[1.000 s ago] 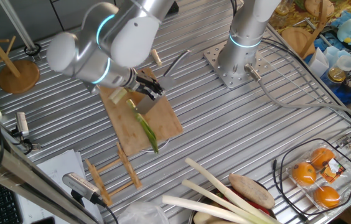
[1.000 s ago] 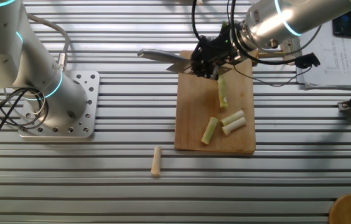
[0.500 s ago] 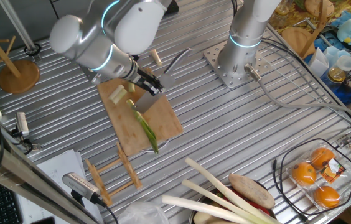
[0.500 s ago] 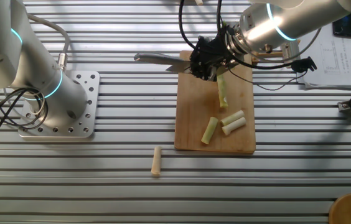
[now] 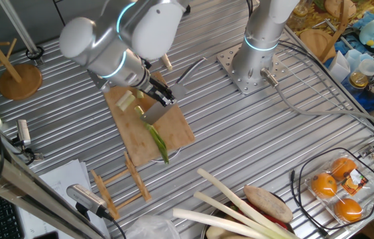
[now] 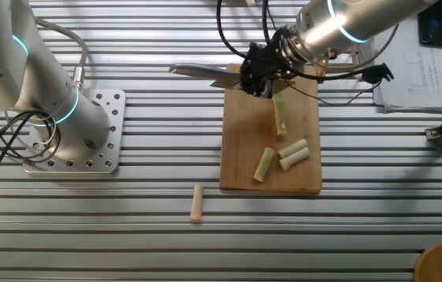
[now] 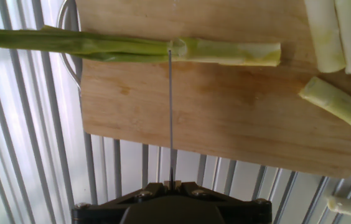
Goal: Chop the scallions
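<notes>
Gripper (image 6: 257,73) clamped on knife (image 6: 201,72), I see it shifted slightly up/back vs 0.5 s ago. Blade edge on scallion stalk (image 7: 132,47) across cutting board (image 6: 270,149). Three cut pcs (image 6: 284,157) unmoved, board's other end.

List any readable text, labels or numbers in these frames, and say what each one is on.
No text can be read in any view.
White paper sheets beside the bamboo cutting board: printed lines, too small to read.
Clear plastic pack of oranges: small label, blurred.
</notes>
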`<state>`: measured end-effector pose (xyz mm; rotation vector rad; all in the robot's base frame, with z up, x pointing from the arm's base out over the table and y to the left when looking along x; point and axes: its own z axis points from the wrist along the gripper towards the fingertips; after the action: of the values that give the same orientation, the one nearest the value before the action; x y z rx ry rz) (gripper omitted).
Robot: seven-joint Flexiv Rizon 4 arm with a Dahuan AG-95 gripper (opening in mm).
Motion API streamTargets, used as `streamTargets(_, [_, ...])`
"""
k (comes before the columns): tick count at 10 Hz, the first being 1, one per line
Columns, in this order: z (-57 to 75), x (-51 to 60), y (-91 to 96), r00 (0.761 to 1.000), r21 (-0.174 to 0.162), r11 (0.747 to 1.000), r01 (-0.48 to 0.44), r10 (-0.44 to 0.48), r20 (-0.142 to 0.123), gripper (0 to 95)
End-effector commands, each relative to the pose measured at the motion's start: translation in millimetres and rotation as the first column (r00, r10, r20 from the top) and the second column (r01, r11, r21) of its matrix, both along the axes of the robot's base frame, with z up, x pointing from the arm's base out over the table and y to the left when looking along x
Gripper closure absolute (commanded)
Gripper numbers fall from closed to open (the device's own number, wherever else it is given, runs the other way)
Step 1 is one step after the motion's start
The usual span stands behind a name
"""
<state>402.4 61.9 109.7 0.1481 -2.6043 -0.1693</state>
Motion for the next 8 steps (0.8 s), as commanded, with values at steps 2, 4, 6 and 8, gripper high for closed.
streamTargets(2, [-5.9,3.3,-0.8,1.0,0.006,1.0,0.001,-0.001,0.009,95.0])
streamTargets(4, [-5.9,3.3,-0.8,1.0,-0.021,1.0,0.002,-0.002,0.011,95.0])
streamTargets(6, [-8.0,4.4,-1.5,1.0,-0.044,0.999,-0.001,0.002,0.021,95.0])
streamTargets(8, [-11.8,6.0,-2.7,1.0,-0.043,0.999,-0.001,0.002,0.023,95.0])
